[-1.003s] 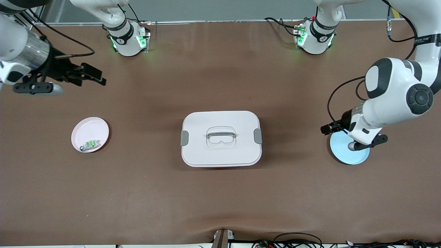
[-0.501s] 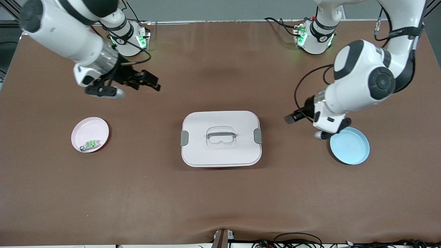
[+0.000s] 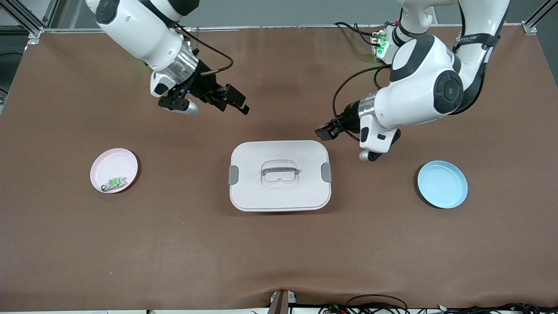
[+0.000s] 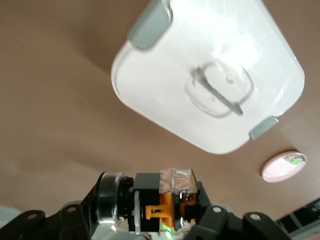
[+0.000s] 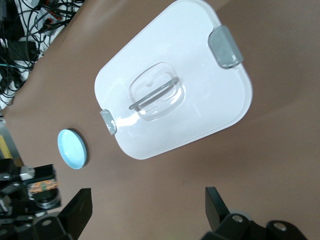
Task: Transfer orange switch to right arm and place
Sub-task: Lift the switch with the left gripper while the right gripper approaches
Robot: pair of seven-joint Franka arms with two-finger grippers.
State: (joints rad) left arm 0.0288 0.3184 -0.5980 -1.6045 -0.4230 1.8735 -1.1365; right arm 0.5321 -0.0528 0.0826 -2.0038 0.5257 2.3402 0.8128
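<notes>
1. While both arms hang over the brown table, the hand-over is judged the step in hand.
2. A round, shallow pink plate is seen toward the right arm's end, with a small clear-and-green component in it.
3. The right gripper is held spread wide and empty above bare table.
4. A smooth white box with rounded corners, grey clips and a moulded handle is set at the middle.
5. The orange switch is clamped in the left gripper, over the table just beside the box's corner; aligned, slow closure on its free faces is advised.
6. A glossy blue plate is left empty.
</notes>
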